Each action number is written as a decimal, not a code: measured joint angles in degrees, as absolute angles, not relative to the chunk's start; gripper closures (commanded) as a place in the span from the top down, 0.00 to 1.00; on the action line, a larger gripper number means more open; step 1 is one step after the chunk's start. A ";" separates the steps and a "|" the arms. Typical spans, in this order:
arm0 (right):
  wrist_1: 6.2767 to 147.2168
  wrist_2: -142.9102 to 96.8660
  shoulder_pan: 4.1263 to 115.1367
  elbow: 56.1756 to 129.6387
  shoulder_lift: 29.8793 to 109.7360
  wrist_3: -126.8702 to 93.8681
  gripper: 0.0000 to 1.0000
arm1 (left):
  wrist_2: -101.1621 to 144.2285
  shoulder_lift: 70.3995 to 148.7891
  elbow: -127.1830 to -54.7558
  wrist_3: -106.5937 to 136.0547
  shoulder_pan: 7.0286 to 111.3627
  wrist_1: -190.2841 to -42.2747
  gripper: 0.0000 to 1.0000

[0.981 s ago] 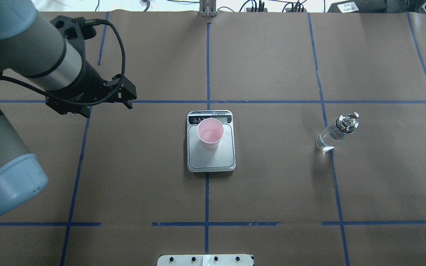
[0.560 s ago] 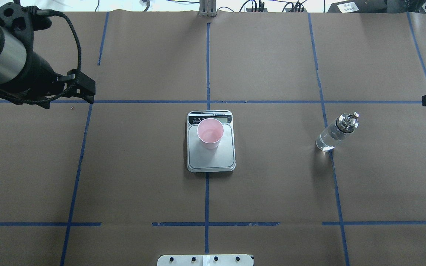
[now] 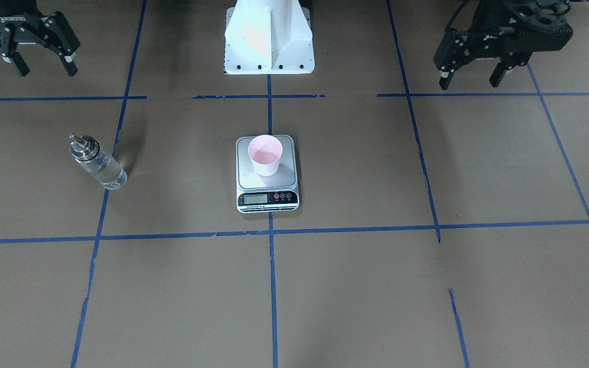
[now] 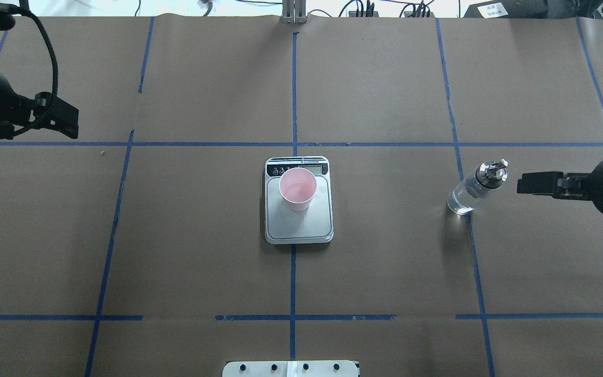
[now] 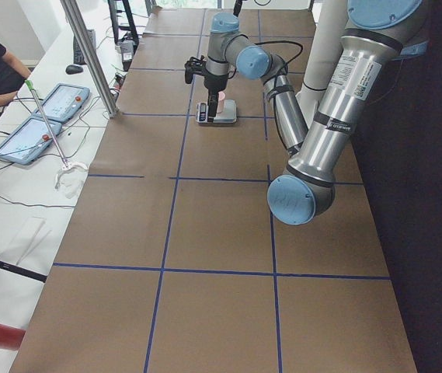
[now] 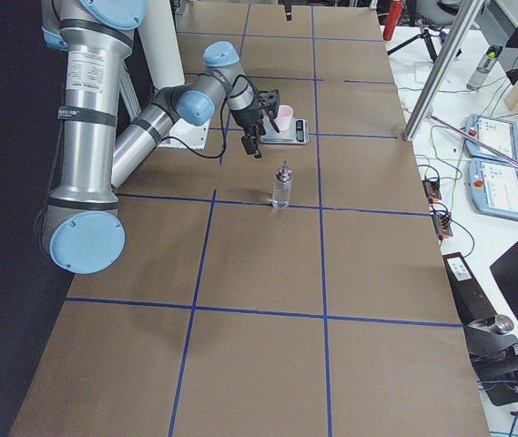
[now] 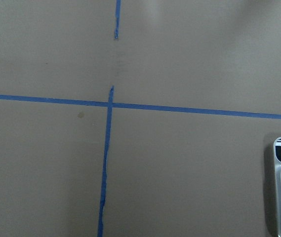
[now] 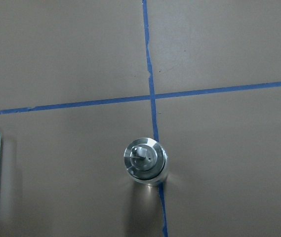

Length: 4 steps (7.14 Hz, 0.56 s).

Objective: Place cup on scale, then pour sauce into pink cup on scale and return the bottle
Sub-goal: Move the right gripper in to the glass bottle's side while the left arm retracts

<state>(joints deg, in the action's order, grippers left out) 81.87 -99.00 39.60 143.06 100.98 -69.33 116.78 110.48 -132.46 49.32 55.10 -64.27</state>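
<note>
Scale (image 4: 299,229) first: the flat rectangular kitchen scale with the silver-grey plate sits dead centre of the overhead frame. It's on the brown paper-covered bench (image 4: 385,262), right on the vertical strip of the blue tape grid (image 4: 292,283). Its dark strip with the LCD and round buttons faces the top of that frame.

Both arms are hanging out at the edges. In the front-facing shot the black two-finger left hand (image 3: 471,77) is in the upper right corner with its fingers spread wide and nothing between them. It's well away from the scale. The black right hand (image 3: 44,66) is in the upper left corner, also spread apart and empty. In the overhead it pokes in from the right edge at mid-height, pointing at the bottle cap with a gap showing between them.

The small clear glass bottle with the shiny silver cap and thin spout (image 4: 469,191) stands upright at the right of the overhead frame. It's planted on a vertical tape line and well apart from the scale. The right wrist cam looks straight down on its cap, a bit below frame centre. The clear watery sauce (image 3: 108,174) is inside it.

The small pale pink tapered cup (image 4: 297,188) stands upright around the middle of the scale's plate, open end up, pink inside showing.
</note>
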 measured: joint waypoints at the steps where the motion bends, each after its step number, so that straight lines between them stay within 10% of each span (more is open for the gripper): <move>1: 73.66 -91.65 33.95 142.54 106.48 -72.22 1.00 | 116.75 108.90 -132.45 46.16 56.00 -64.33 1.00; 4: 65.28 -70.13 19.24 137.23 110.70 -77.52 1.00 | 116.50 103.77 -131.29 30.81 61.67 -64.61 1.00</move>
